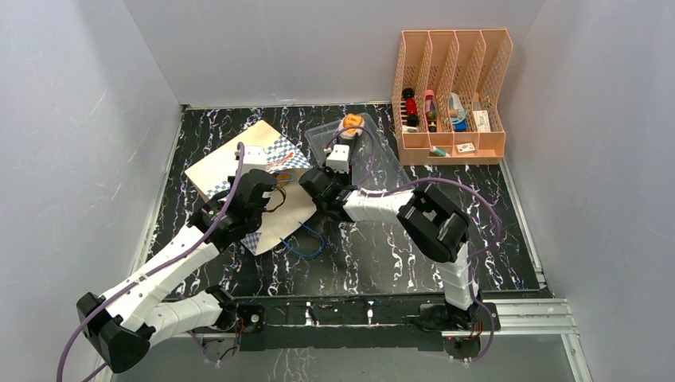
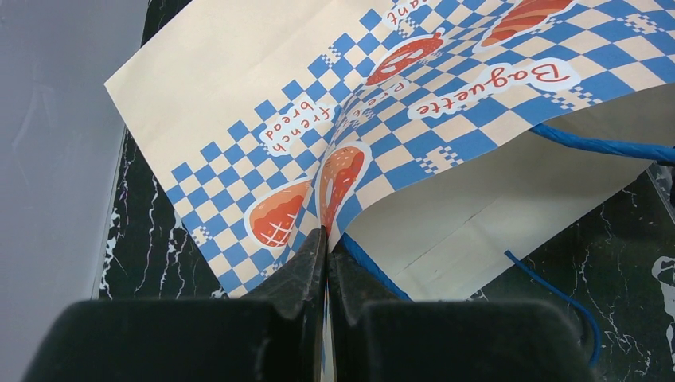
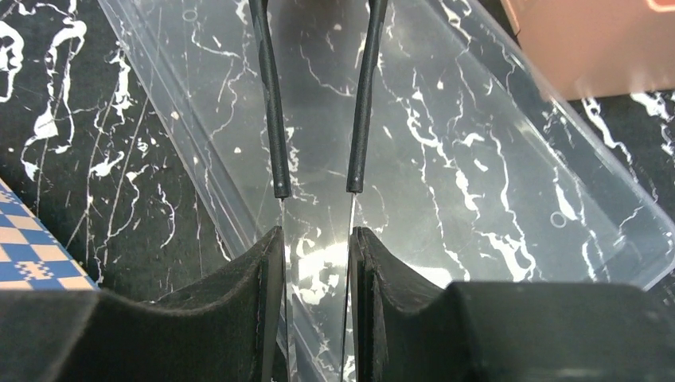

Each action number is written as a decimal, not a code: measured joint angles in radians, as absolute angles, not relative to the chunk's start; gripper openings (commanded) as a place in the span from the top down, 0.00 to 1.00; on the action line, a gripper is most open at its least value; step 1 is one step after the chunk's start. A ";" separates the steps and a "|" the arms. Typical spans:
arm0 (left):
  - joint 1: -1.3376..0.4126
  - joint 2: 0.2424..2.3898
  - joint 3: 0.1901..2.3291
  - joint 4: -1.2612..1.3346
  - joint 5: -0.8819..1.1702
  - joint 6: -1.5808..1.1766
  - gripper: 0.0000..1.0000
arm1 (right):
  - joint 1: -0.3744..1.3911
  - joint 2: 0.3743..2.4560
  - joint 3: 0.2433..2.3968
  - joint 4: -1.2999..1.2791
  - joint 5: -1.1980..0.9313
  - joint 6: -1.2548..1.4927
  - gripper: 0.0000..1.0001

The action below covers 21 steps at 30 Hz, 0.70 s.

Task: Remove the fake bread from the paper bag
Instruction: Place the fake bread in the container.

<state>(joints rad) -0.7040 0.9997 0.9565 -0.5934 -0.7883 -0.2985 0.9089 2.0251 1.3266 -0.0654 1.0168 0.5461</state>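
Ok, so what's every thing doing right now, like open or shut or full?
Paper bag: lying down, mouth open, rim pinched.
Left tool: shut on the paper bag.
Clear tray: one fake bread at its far end.
Right tool: part-way shut, holding something, over the clear tray.
Pink rack: upright, small items inside.

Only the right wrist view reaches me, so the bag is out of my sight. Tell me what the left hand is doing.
Observer: The left hand is shut on the paper bag, pinching its checkered mouth edge.
Operator: Say where that bag lies.
Observer: It lies flat, just left of the clear tray.
Operator: Report any bread that is out.
Observer: One orange pastry sits at the tray's far end. I cannot tell whether more is inside the bag.
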 measured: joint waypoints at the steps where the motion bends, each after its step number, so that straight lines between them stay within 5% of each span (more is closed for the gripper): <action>1: -0.704 0.997 0.957 -0.594 -0.788 -0.299 1.00 | 0.910 2.028 1.327 -0.076 1.014 0.564 0.91; 21: -0.704 0.973 0.981 -0.637 -0.788 -0.299 1.00 | 0.923 2.070 1.325 -0.191 0.914 0.767 0.64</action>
<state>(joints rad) -0.7040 0.9733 0.9806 -0.6369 -0.7883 -0.2989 0.9226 2.0697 1.3254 -0.1909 0.9138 0.7666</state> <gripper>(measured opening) 0.009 0.344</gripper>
